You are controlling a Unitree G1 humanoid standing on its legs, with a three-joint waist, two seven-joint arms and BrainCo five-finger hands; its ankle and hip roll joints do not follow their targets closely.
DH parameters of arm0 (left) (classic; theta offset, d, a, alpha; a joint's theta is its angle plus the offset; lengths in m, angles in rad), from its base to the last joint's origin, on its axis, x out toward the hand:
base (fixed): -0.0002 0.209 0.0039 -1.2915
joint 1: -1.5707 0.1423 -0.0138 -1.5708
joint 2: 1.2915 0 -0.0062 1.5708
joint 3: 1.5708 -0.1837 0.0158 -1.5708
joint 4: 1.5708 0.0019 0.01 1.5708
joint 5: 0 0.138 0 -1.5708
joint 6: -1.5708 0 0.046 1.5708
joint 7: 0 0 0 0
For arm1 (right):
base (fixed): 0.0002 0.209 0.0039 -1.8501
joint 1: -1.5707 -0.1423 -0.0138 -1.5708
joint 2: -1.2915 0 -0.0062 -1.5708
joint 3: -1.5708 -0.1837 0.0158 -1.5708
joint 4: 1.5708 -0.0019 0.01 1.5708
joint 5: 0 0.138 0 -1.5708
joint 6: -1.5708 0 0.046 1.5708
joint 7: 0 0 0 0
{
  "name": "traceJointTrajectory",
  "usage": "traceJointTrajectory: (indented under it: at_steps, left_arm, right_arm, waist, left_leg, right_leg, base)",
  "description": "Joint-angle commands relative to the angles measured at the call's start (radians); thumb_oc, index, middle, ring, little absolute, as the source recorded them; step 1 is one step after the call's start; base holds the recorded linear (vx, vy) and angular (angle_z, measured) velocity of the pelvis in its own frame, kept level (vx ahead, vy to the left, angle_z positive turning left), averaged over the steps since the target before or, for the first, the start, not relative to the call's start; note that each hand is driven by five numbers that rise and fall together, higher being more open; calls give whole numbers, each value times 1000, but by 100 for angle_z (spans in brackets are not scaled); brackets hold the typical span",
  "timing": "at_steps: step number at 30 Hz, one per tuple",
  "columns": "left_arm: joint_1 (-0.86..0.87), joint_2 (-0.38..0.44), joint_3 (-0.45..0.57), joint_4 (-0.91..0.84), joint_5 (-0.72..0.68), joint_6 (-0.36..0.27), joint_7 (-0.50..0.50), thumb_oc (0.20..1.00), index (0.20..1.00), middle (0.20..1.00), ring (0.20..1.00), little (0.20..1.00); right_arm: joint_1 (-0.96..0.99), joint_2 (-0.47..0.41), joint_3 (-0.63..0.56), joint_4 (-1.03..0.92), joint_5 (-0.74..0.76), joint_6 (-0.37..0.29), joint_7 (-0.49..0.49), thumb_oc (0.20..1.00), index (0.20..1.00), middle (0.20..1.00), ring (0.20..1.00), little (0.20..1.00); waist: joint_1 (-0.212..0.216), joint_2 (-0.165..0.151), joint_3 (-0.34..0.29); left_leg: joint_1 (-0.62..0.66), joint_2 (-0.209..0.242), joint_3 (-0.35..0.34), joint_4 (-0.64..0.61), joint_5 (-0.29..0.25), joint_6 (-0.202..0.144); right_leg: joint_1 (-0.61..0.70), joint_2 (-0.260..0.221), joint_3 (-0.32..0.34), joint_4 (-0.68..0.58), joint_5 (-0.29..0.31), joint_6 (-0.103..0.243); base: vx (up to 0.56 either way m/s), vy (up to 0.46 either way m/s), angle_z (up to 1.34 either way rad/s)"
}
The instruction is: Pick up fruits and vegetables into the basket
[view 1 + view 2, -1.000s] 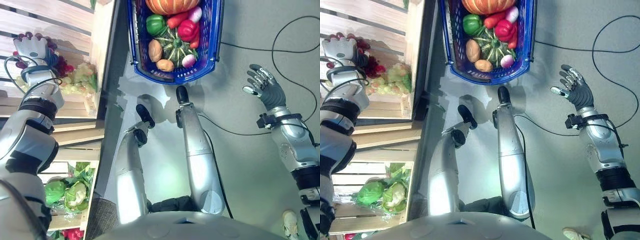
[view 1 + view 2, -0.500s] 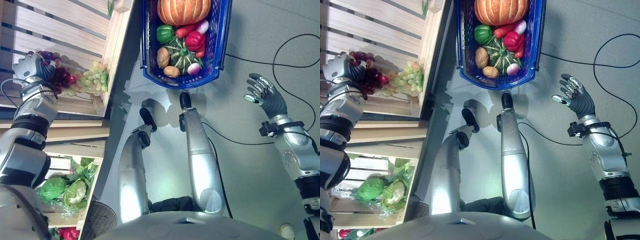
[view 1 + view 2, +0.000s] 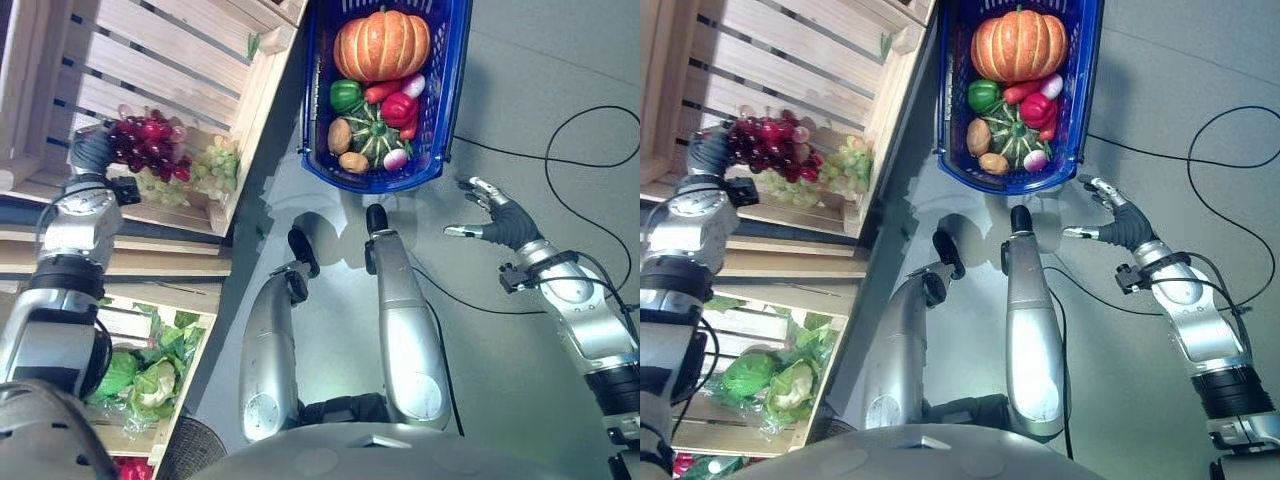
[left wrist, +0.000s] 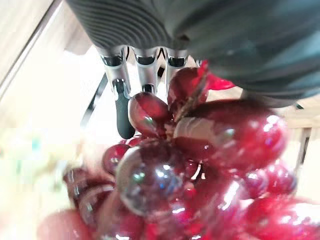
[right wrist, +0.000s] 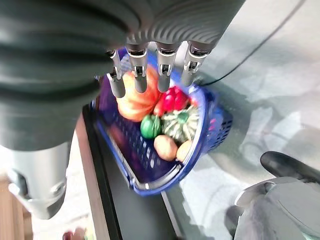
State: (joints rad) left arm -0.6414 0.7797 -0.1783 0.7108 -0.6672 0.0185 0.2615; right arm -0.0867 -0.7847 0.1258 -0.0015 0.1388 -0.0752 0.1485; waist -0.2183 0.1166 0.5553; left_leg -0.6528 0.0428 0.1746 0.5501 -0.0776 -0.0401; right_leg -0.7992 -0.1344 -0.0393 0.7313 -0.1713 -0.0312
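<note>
- Left hand (image 3: 92,150): reaches into a wooden crate (image 3: 150,60), with its fingers (image 4: 121,107) curled round a bunch of red grapes (image 3: 150,143); in the left wrist view the red grapes crowd right against the palm and the dark tips reach past them.
- Green grapes (image 3: 205,165): lie in the same crate, just beyond the red bunch on the side away from the left hand, touching it.
- Right hand (image 3: 495,218): hangs over the grey floor (image 3: 520,120) with fingers spread and straight and thumb held apart, holding nothing; it sits just beside the near corner of the basket, not touching it.
- Blue basket (image 3: 452,90): stands on the floor ahead of the right hand and well apart from the left hand. It holds an orange pumpkin (image 3: 381,44) at the far end, then a green pepper (image 3: 345,94), a red pepper (image 3: 399,107), a striped green squash (image 3: 372,127), two potatoes (image 3: 340,135) and a pink-and-white radish (image 3: 394,158) towards the near rim.
- Lower crate: below the left forearm, it holds cabbages (image 3: 150,380) wrapped in clear film.
</note>
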Motion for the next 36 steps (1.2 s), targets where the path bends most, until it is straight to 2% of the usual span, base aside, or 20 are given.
traceJointTrajectory:
  at_steps: [1,4,6,10,11,14,24,31,36]
  left_arm:
    - [22,2,76,-53,-113,-87,-21,200,200,200,200,200]
    - [31,-42,69,-88,-155,-105,-38,200,200,200,200,200]
    - [26,-86,58,-123,-182,-115,-47,200,200,200,200,200]
    - [15,-125,42,-176,-214,-125,-57,200,200,200,200,200]
    - [7,-144,33,-204,-219,-132,-60,200,200,200,200,200]
    - [-7,-177,3,-247,-230,-125,-58,200,200,200,200,200]
    - [-63,-252,-49,-293,-277,-121,-121,200,200,200,200,200]
    - [-82,-301,-79,-332,-302,-117,-190,200,200,200,200,200]
    - [-88,-345,-109,-383,-318,-106,-229,200,200,200,200,200]
  right_arm:
    - [-56,-10,54,-83,-146,9,-39,1000,1000,1000,1000,1000]
    - [-142,-6,126,-88,-295,33,-92,1000,1000,1000,1000,1000]
    - [-231,-3,194,-100,-425,79,-123,1000,1000,1000,1000,1000]
    - [-364,25,296,-83,-512,131,-137,1000,1000,1000,1000,1000]
    - [-427,44,340,-72,-521,156,-134,1000,1000,1000,1000,1000]
    - [-526,96,421,-30,-538,196,-142,1000,1000,1000,1000,1000]
    - [-691,233,558,147,-516,243,-250,1000,1000,1000,1000,1000]
    - [-731,318,592,228,-491,226,-313,1000,1000,1000,1000,1000]
    - [-745,372,596,264,-416,214,-369,1000,1000,1000,1000,1000]
  waist:
    - [9,-13,-35]
    - [22,-7,-35]
    - [38,0,-35]
    - [63,10,-35]
    - [76,16,-35]
    - [104,26,-35]
    - [169,34,-35]
    - [198,33,-35]
    - [213,26,-35]
  left_leg:
    - [54,-63,52,-14,-101,40]
    - [72,-70,43,-19,-104,40]
    - [84,-75,35,-16,-108,41]
    - [100,-84,24,-21,-110,42]
    - [87,-85,28,-30,-85,49]
    - [97,-96,15,-35,-82,48]
    - [106,-117,-14,-18,-91,56]
    - [101,-131,-30,-6,-97,63]
    - [98,-139,-41,-8,-98,69]
  right_leg:
    - [84,21,15,-56,-68,61]
    - [108,18,12,-65,-73,60]
    - [123,13,10,-62,-77,59]
    - [145,6,4,-72,-77,58]
    - [136,0,-7,-84,-51,51]
    - [153,-8,-17,-91,-49,49]
    - [185,-32,-52,-95,-41,51]
    - [193,-44,-71,-99,-32,55]
    - [200,-48,-85,-109,-22,62]
  base:
    - [-9,37,5]
    - [-5,21,3]
    - [0,33,8]
    - [-25,14,9]
    - [-97,8,13]
    - [-38,2,9]
    - [-18,-26,13]
    - [-23,-36,15]
    - [-20,-35,8]
